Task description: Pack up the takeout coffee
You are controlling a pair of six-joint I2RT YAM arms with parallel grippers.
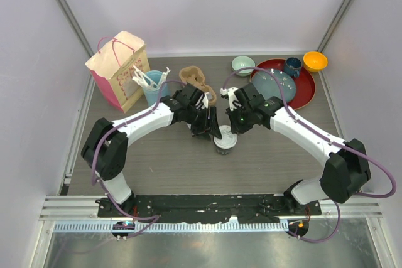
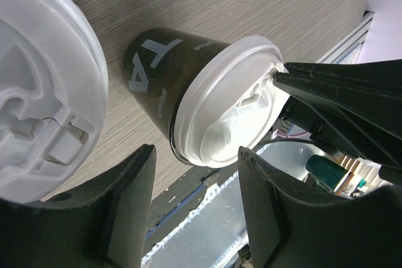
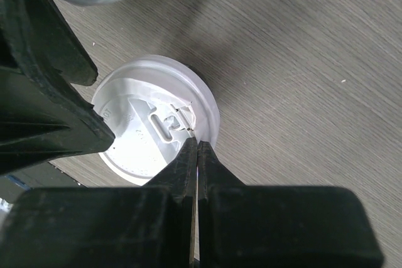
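The left gripper [image 2: 196, 171] hangs low over the grey table [image 1: 163, 161] with its fingers wide apart, nothing between them. Just past it stands a black coffee cup [image 2: 154, 73] with big white marks that look like "Y4" — the small words beside them are too tiny to read. The right gripper [image 3: 197, 147] has its fingers pressed together, tips touching the rim of that cup's white sip lid [image 3: 135, 136]. The second cup's lid [image 2: 38, 86] is close beside it. Farther back stands a pink and tan paper bag [image 1: 119, 70] — its gold writing is too small to read.
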